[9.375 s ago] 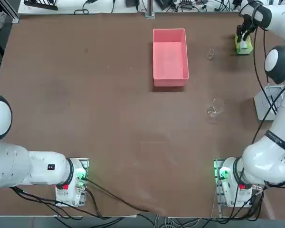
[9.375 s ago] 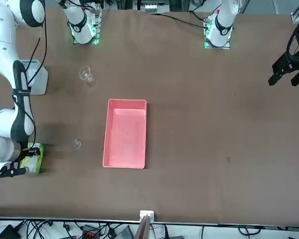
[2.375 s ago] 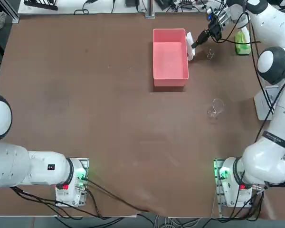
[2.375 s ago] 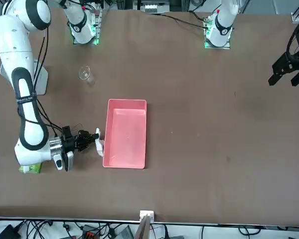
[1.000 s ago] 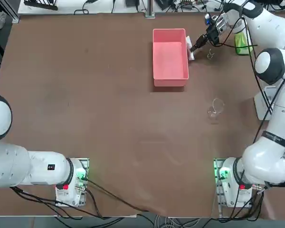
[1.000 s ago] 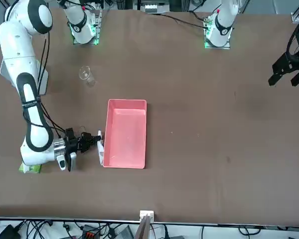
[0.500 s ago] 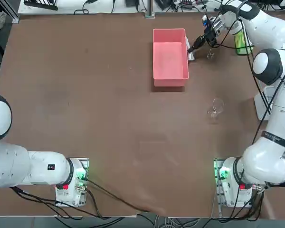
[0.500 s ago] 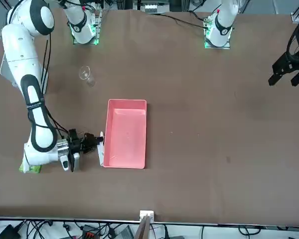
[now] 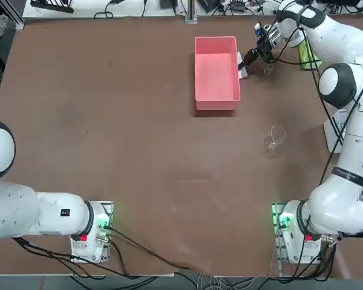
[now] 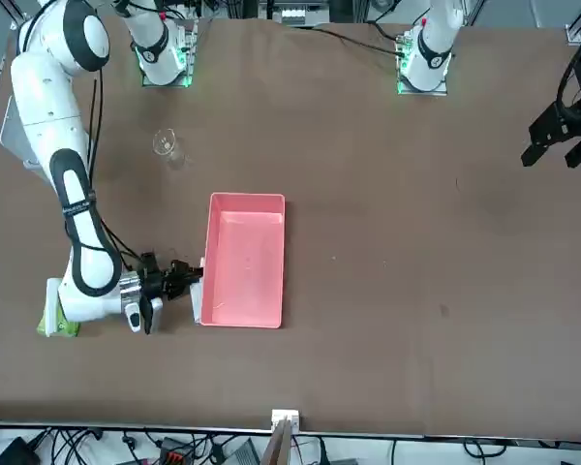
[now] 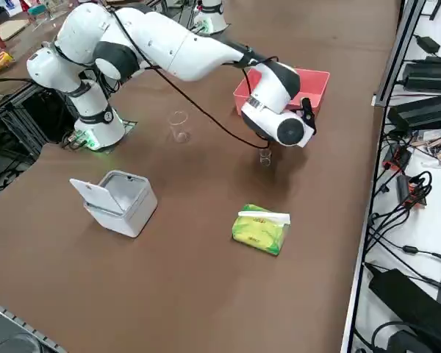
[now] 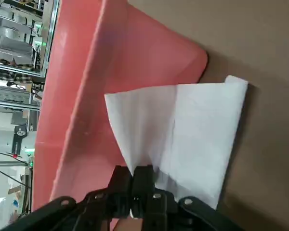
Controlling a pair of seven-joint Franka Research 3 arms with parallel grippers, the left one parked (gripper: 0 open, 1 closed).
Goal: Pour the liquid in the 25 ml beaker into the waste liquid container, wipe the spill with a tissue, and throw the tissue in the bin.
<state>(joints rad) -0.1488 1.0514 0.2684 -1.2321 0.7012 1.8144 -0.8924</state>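
Tissue (image 12: 183, 130) pinched in right gripper (image 12: 137, 180), fingers clamped on its edge; sheet hangs down onto table beside outer wall of pink waste liquid container (image 9: 216, 96). 25 ml beaker (image 9: 268, 69) stands nearby.

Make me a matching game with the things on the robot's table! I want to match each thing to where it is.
Things:
1. tissue
2. waste liquid container
3. bin
4. tissue pack

Places or states:
A. pink, standing in the far half of the table in the top view
B. yellow-green, lying on the table by the bin
C. light grey, lid standing open
D. white, pinched in the right gripper next to the pink tray's wall

Pairs: 1-D, 2-A, 3-C, 4-B
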